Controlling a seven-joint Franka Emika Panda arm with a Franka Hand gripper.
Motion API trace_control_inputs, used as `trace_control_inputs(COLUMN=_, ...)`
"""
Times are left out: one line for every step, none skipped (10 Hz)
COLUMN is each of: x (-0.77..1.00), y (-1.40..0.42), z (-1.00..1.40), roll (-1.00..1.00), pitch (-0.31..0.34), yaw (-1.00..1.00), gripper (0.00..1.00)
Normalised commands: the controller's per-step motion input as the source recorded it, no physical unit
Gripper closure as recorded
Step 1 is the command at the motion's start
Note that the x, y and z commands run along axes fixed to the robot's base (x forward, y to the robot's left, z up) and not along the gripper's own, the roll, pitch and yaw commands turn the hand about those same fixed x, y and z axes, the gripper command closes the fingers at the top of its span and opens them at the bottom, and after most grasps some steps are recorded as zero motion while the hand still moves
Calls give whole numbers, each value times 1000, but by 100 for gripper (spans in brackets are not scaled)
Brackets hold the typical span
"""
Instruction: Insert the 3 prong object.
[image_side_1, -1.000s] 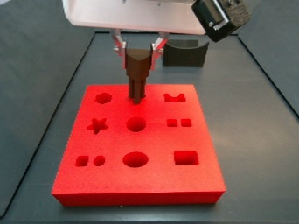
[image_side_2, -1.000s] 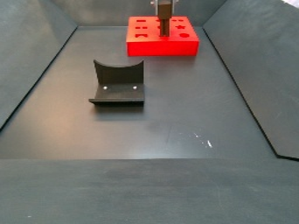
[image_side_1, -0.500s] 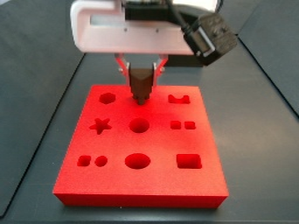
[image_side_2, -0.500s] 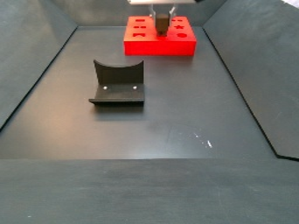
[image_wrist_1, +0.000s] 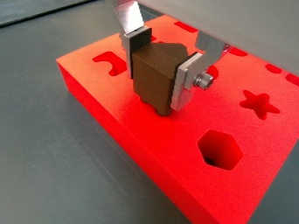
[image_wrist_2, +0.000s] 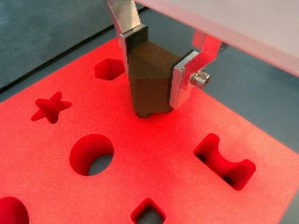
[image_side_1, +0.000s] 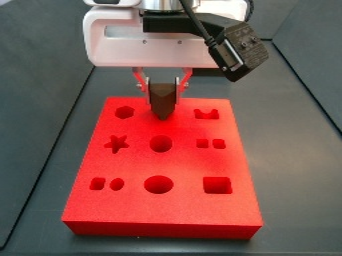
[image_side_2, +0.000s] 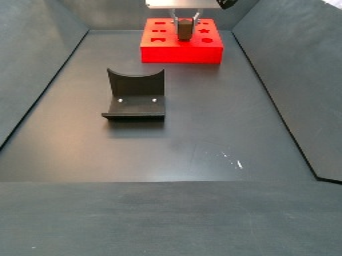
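Three-pronged dark-brown slim block, the 3 prong object (image_wrist_1: 155, 74), stands upright, pinched between the flat silver plates of the end effector (image_wrist_2: 160, 72), its lower end meeting the top of the red foam block (image_side_1: 160, 210); the prongs themselves cannot be made out. In a side view the piece (image_side_1: 162, 100) sits at the far middle of that block, between a hexagonal hole (image_side_1: 123, 110) on the left and a notched cutout (image_side_1: 205, 114) on the right. The block's matte top carries nine cutouts in three rows, among them a star (image_wrist_2: 49, 108), a round hole (image_side_1: 160, 144) and a rectangle (image_side_1: 214, 184). The white arm body (image_side_1: 140, 40) hangs straight above, fingers (image_wrist_1: 191, 73) pointing down and closed tight on the piece. One dark L-shaped fixture (image_side_2: 134, 96) stands on the dark grey surface (image_side_2: 174, 170), well apart from and nearer than the block (image_side_2: 183, 45).
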Motion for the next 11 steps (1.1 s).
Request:
trace_control_inputs(x=0, y=-51, z=0, roll=49, pitch=14, yaw=0, gripper=100)
trace_control_inputs(x=14, y=-63, z=0, roll=23, pitch=13, yaw=0, gripper=100)
trace_control_inputs(x=111, y=0, z=-191, roll=146, pitch=119, yaw=-149, gripper=100)
trace_control_inputs(x=106, y=0, z=-443, roll=194, pitch=184, yaw=-334, gripper=100)
trace_control_inputs(x=0, y=0, z=-509, roll=137, pitch=240, yaw=-400, gripper=100)
trace_control_inputs(x=169, y=0, z=-357, roll=63, pitch=359, yaw=-391, gripper=100)
trace_control_inputs(x=114, y=0, z=-329, roll=83, pitch=351, yaw=-474, gripper=100)
trace_control_inputs(x=129, y=0, z=-263, roll=84, pitch=291, yaw=-463, gripper=100)
trace_control_inputs(x=214, y=0, z=-226, roll=43, pitch=230, yaw=-323, gripper=100)
trace_control_inputs(x=240, y=-43, z=-269, roll=49, pitch=220, yaw=-323, gripper=100)
trace_control_inputs(x=266, y=-97, z=-334, roll=14, pitch=179, yaw=-306, gripper=100)
